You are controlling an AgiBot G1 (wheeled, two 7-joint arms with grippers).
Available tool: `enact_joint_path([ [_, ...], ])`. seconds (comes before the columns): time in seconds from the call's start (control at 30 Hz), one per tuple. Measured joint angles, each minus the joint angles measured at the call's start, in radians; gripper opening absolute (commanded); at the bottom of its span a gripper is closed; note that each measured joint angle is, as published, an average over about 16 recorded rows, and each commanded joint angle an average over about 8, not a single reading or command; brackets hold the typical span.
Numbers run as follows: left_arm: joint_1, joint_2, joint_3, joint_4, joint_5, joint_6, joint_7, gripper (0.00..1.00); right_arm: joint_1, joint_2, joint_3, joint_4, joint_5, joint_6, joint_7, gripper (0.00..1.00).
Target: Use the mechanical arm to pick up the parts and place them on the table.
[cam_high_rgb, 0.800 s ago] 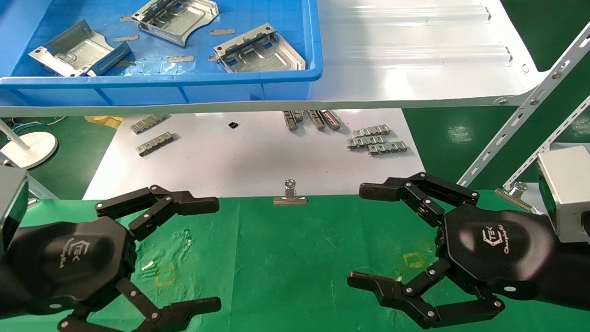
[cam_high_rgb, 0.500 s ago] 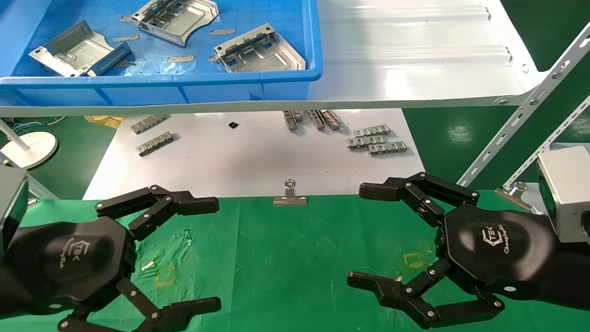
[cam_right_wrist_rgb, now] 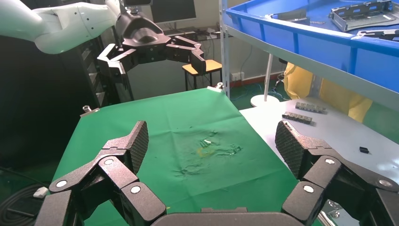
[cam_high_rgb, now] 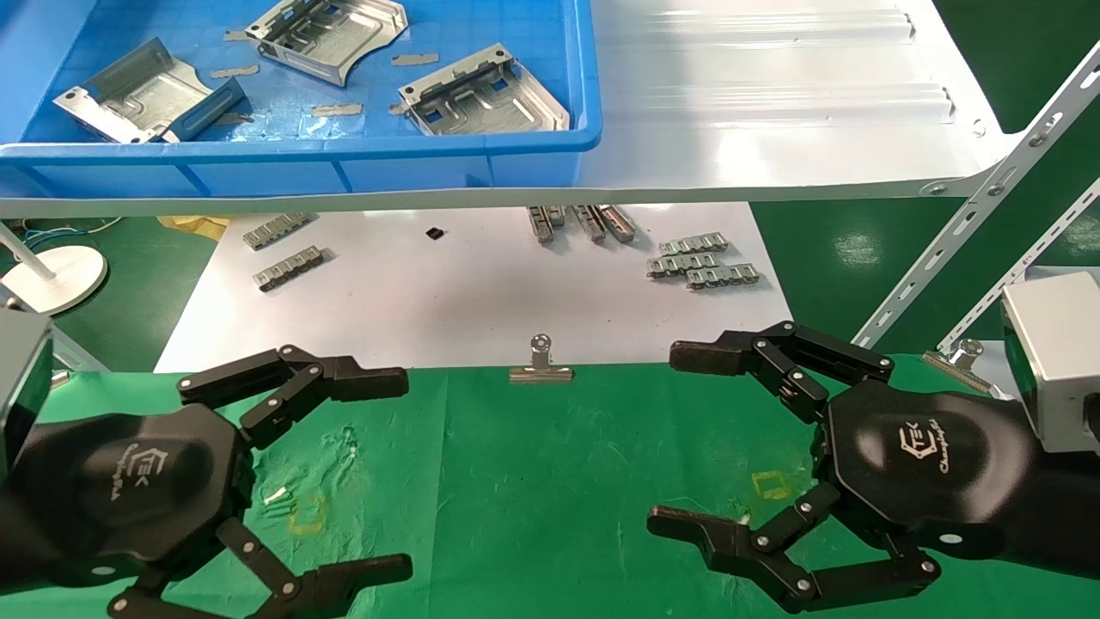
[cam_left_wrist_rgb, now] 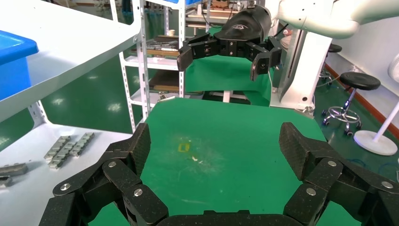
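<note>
Both black robot hands hover over the green table (cam_high_rgb: 550,481), fingers spread wide and empty: left gripper (cam_high_rgb: 404,473), right gripper (cam_high_rgb: 662,443). Three sheet-metal parts (cam_high_rgb: 485,90) lie in the blue bin (cam_high_rgb: 344,155) on the white shelf (cam_high_rgb: 773,103) above. A good pick probably means rising clear of the bin's wall, then closing across a plate's raised rims.

Left gripper (cam_high_rgb: 404,471) and right gripper (cam_high_rgb: 666,440) hover high, facing each other, fingers spread wide, holding nothing.
</note>
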Motion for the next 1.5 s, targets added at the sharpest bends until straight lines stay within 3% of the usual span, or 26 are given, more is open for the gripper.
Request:
enact_joint_path([
  [0.7, 0.000, 0.000, 0.000, 0.000, 0.000, 0.000, 0.000, 1.00, 0.000, 0.000, 0.000, 0.000, 0.000, 0.000, 0.000, 1.00],
  [0.97, 0.000, 0.000, 0.000, 0.000, 0.000, 0.000, 0.000, 1.00, 0.000, 0.000, 0.000, 0.000, 0.000, 0.000, 0.000, 0.00],
  [1.5, 0.000, 0.000, 0.000, 0.000, 0.000, 0.000, 0.000, 1.00, 0.000, 0.000, 0.000, 0.000, 0.000, 0.000, 0.000, 0.00],
])
